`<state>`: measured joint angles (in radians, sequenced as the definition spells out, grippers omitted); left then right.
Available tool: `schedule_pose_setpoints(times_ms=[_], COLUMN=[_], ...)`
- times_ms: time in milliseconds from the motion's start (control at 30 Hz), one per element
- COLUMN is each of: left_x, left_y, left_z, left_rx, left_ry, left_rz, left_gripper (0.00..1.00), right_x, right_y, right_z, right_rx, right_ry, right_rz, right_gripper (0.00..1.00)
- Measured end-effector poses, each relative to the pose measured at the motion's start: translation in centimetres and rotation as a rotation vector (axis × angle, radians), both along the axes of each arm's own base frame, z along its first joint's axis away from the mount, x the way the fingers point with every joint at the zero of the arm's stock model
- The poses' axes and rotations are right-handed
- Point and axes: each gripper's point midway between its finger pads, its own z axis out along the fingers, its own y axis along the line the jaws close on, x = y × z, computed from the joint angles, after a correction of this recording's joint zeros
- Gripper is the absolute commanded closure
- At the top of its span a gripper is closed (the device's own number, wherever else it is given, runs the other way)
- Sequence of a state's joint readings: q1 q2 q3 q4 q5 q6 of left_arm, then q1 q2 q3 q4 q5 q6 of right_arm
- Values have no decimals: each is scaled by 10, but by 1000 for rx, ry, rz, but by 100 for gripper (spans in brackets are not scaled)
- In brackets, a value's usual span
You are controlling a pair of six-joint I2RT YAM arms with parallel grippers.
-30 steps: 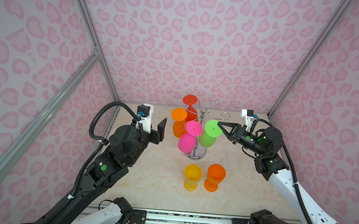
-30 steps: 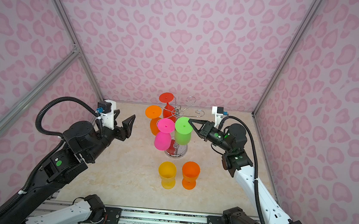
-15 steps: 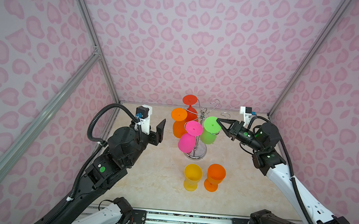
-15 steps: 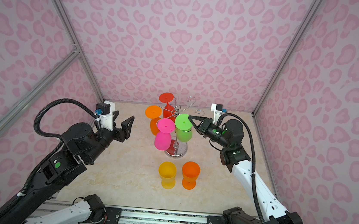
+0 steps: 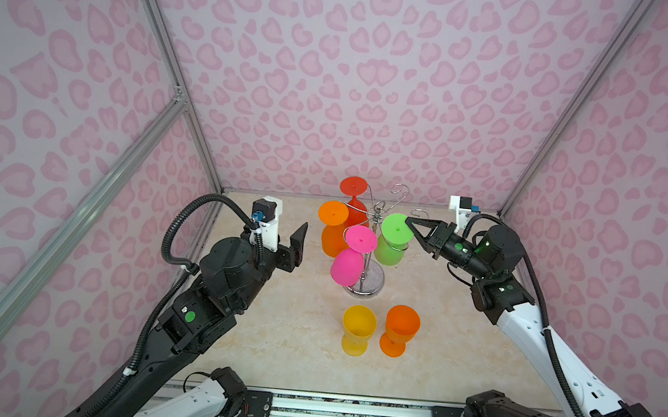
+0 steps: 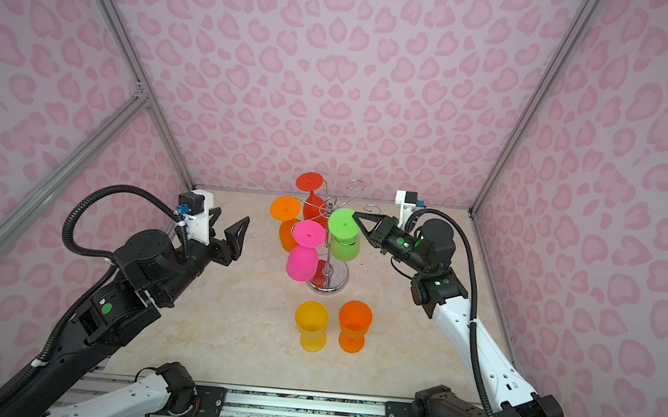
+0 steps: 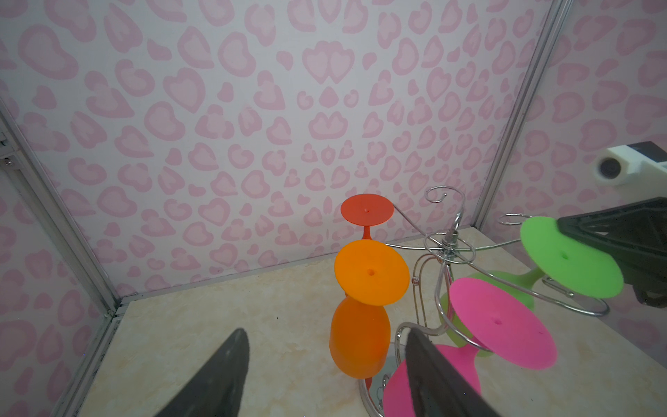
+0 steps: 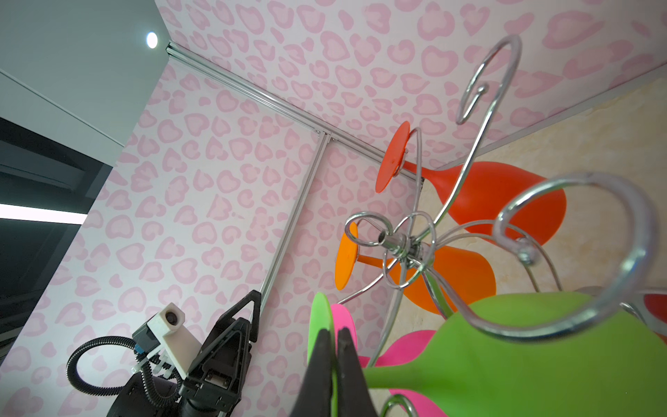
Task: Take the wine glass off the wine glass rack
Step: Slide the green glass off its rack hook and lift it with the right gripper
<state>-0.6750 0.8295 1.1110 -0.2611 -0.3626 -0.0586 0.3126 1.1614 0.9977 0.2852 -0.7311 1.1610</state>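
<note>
Left gripper (image 6: 232, 215): held off the table (image 5: 290, 339) at the left, well apart from the rack. Its fingers are spread with nothing between them. The left wrist view shows both fingers. One top view shows only one, the other being hidden behind the camera mount.

Wine glass rack (image 5: 371, 283): stands mid-table toward the back wall. Hanging bowl-down from its arms are an orange glass (image 5: 331, 240), a red glass (image 5: 354, 187) and a pink glass (image 5: 346, 267).

In front of the rack, a yellow glass (image 5: 358, 333) and an orange goblet (image 5: 400, 328) stand upright. They appear in both top views only.

Green wine glass (image 5: 388, 252): on the rack's right side, tilted. Whether its stem is clear of the hook wire cannot be told.

Right gripper (image 8: 334, 343): pressed together on the rim of the green glass's foot disc. The right wrist view shows the disc edge-on between the fingers.
</note>
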Motion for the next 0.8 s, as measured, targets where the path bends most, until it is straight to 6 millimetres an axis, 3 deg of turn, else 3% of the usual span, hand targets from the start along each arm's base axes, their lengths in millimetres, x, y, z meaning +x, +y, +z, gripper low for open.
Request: schedule_pose_setpoints(times_ms=[467,800], left_x=[1,2], left_y=[-3,-18], left_z=[-2,-8], left_rx=[3,-32], left_ry=[6,39], left_rz=[-13,-78], left_gripper=[30,30], right_x=[-1,-13], right_y=[-44,-109], right_z=[11,27], right_rx=[-18,-42], right_ry=[-26,-66], right_rz=[-118,-306], right_gripper=[100,100])
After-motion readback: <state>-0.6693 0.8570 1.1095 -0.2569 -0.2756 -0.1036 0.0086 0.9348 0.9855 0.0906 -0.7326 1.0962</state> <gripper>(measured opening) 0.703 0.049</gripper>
